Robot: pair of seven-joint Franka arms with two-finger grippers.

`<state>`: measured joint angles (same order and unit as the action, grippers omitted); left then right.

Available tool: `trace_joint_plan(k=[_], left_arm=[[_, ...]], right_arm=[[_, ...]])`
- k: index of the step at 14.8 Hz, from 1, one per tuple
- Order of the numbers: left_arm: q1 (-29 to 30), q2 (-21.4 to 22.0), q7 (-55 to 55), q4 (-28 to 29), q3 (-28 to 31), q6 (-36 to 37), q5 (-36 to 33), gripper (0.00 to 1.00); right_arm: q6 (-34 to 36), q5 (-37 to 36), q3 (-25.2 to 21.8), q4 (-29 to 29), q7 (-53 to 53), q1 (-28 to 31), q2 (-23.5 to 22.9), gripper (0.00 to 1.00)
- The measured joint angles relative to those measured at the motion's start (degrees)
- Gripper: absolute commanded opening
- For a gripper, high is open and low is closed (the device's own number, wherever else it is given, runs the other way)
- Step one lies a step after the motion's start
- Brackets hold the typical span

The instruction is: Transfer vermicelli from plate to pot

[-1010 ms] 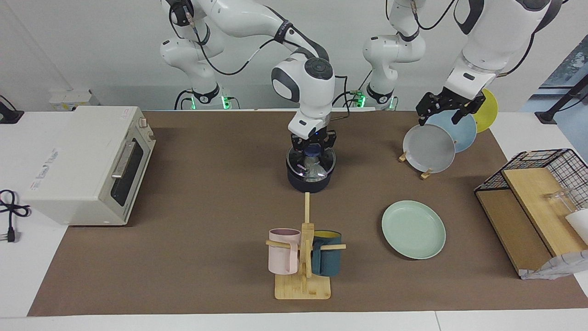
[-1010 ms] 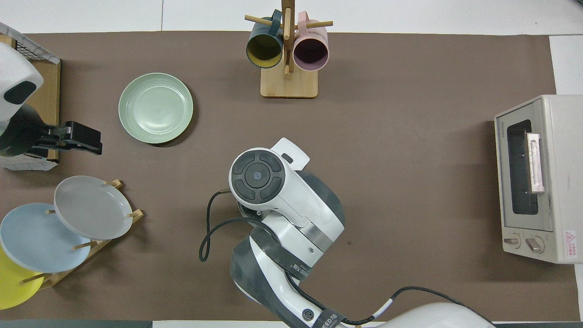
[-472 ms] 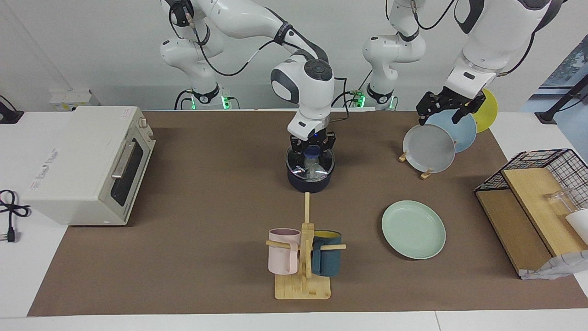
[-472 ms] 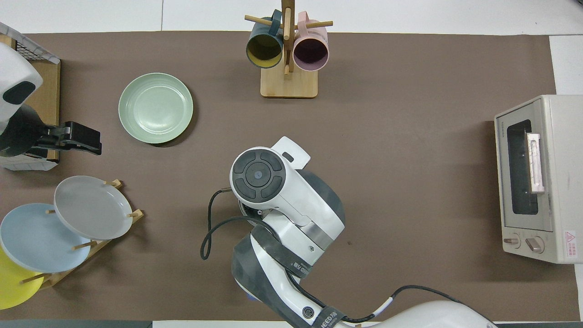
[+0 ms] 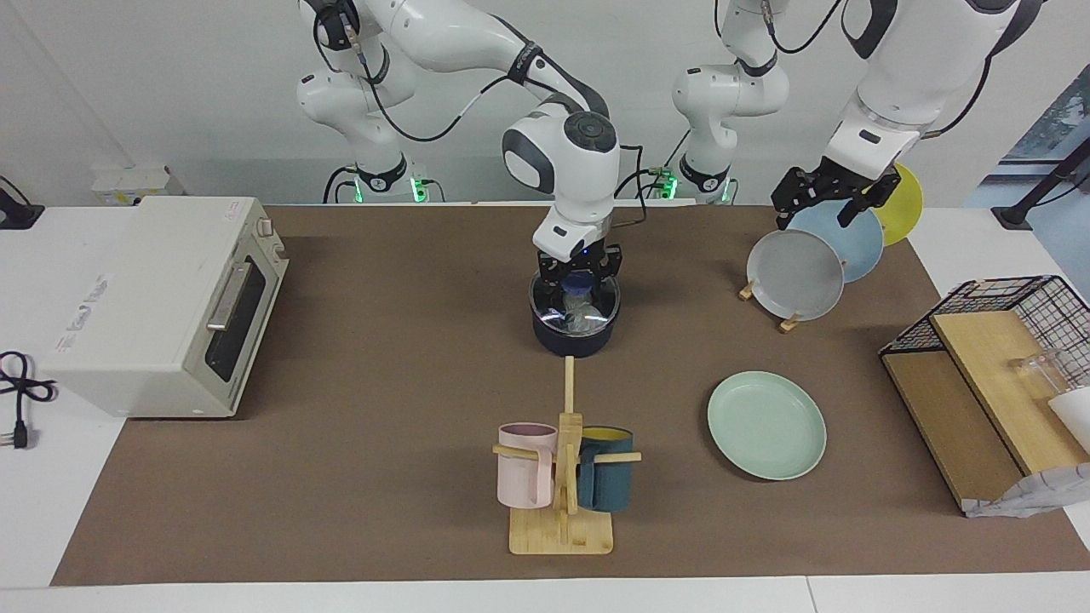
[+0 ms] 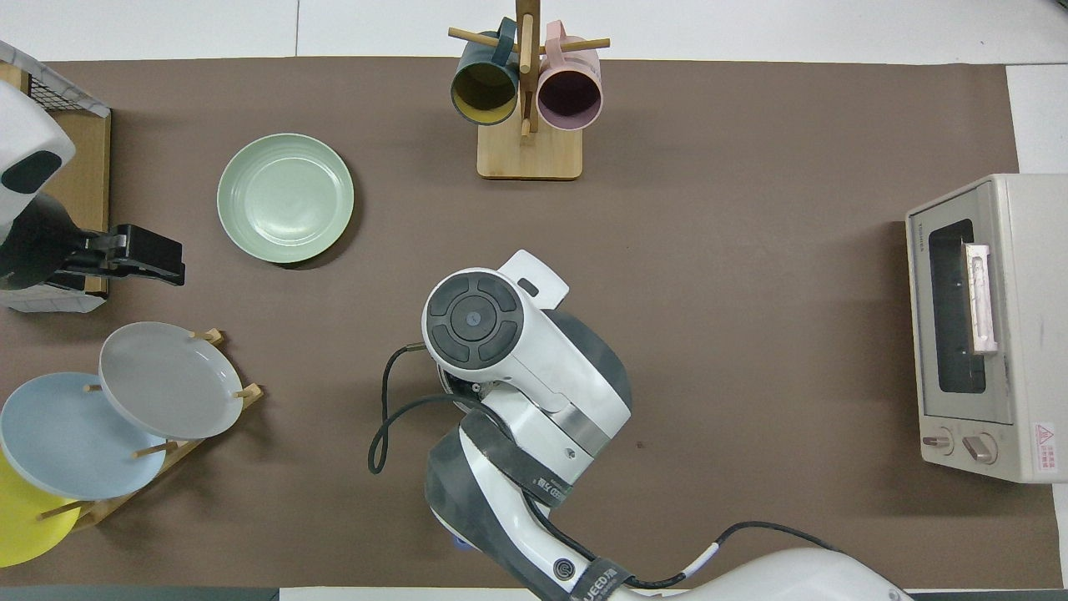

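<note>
**Vermicelli sits in the pot**

Right gripper (image 5: 577, 288) hangs straight over the pot (image 5: 576, 334); whether its fingers grip I cannot tell. Vermicelli (image 5: 581, 317) lies inside, just beneath it. Mint plate (image 5: 766, 425) sits bare, well off toward the waiting left gripper (image 5: 833, 204), whose fingers are spread above the plate rack (image 5: 788, 322).

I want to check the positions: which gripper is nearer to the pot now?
Right. The right gripper is directly over the pot, at the glass lid's knob. The left gripper waits up over the plate rack at its own end of the table.
</note>
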<state>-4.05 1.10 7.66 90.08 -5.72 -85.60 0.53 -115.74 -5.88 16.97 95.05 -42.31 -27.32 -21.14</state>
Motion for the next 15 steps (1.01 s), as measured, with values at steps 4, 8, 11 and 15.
trace_joint_plan(k=[4, 8, 11, 15], left_arm=[[0.0, 0.1, 0.0, 0.0, -0.1, 0.0, 0.0, 1.00], [0.0, 0.2, 0.0, 0.0, -0.1, 0.0, 0.0, 1.00], [0.0, 0.3, 0.0, 0.0, -0.1, 0.0, 0.3, 1.00], [0.0, 0.3, 0.0, 0.0, -0.1, 0.0, 0.3, 1.00]], right_arm=[[0.5, -1.1, -0.3, -1.2, 0.0, 0.9, 0.0, 1.00], [4.8, -2.5, -0.5, -4.3, 1.1, 5.2, 1.1, 1.00], [12.2, -2.5, -0.6, -8.2, 5.5, 8.9, 2.8, 1.00], [20.5, -2.5, -0.7, -10.2, 15.3, 17.2, 6.6, 1.00]])
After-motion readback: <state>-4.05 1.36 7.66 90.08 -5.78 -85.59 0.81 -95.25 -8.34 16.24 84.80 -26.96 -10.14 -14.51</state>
